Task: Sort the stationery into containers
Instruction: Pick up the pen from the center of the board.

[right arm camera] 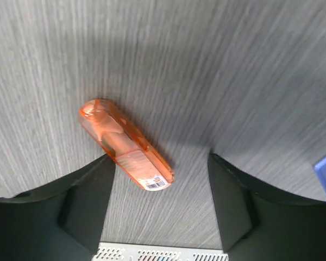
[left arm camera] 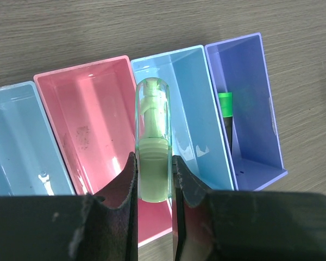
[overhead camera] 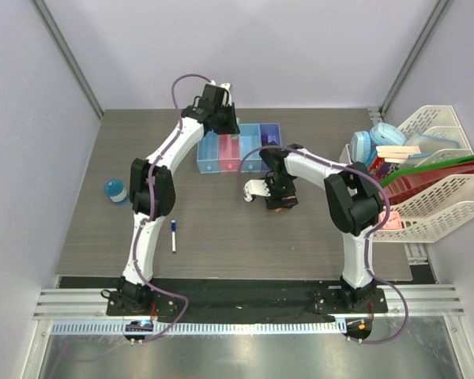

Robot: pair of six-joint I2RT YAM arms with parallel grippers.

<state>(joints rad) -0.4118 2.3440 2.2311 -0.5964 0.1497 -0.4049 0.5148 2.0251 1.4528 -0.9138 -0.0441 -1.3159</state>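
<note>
My left gripper is shut on a small green piece with a clear cap, held above the wall between the pink bin and the light blue bin. A green-capped highlighter lies in the purple bin. The row of bins sits at the back of the table, with the left gripper over it. My right gripper is open above an orange piece lying on the table; it also shows in the top view. A blue-capped white marker lies near the left arm.
A round blue disc sits at the table's left edge. White mesh racks with books and folders stand at the right. A small white bracket is fixed to the left side of the right gripper.
</note>
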